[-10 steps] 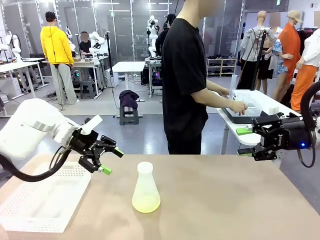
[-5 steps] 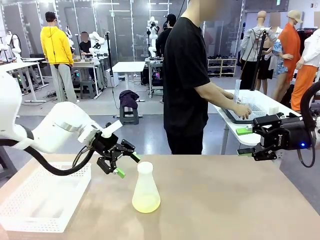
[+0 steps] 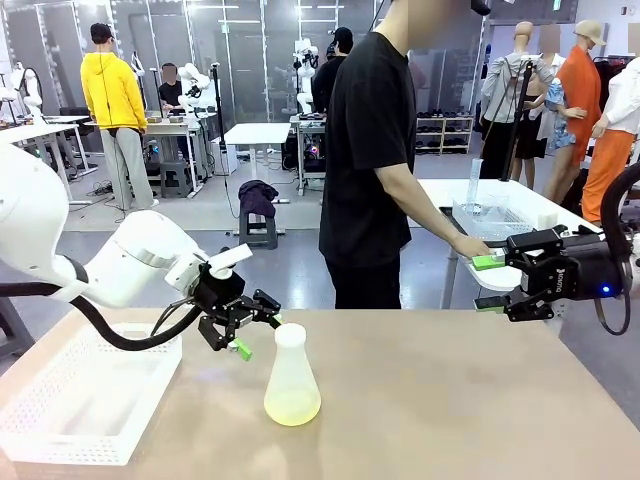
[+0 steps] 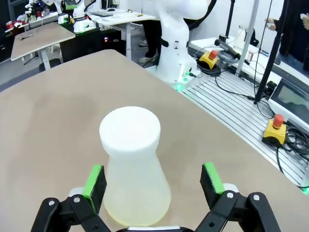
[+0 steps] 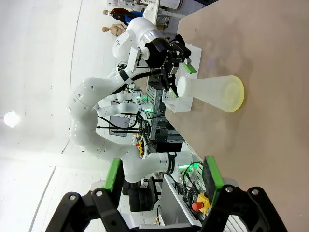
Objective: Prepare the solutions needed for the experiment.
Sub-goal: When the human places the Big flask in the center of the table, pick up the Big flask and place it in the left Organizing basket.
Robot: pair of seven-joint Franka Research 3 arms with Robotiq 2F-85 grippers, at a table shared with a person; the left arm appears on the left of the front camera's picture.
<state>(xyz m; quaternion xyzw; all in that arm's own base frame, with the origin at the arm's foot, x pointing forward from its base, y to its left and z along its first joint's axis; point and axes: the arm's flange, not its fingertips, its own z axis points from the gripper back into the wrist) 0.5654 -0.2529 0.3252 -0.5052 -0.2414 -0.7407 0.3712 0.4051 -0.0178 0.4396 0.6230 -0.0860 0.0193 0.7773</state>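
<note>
A frosted conical flask (image 3: 292, 370) with a white top stands mid-table. It holds a shallow layer of pale yellow solution (image 3: 292, 407). My left gripper (image 3: 259, 334) hangs open just left of the flask's neck, without touching it. In the left wrist view the flask (image 4: 135, 174) stands just ahead of the open left gripper (image 4: 152, 180), nearer the left pad (image 4: 94, 181). My right gripper (image 3: 489, 283) hovers open and empty at the table's right edge. From the right wrist, the flask (image 5: 210, 92) lies far beyond my right gripper (image 5: 163, 178).
A white perforated tray (image 3: 60, 420) sits at the table's front left. A person in black stands across the table, one hand (image 3: 468, 246) on a side table (image 3: 520, 192) that carries a bin of labware.
My left arm has swung right, from above the white tray to the flask's neck. The person's hand has drawn back to the side table's near edge. My right arm has stayed still.
</note>
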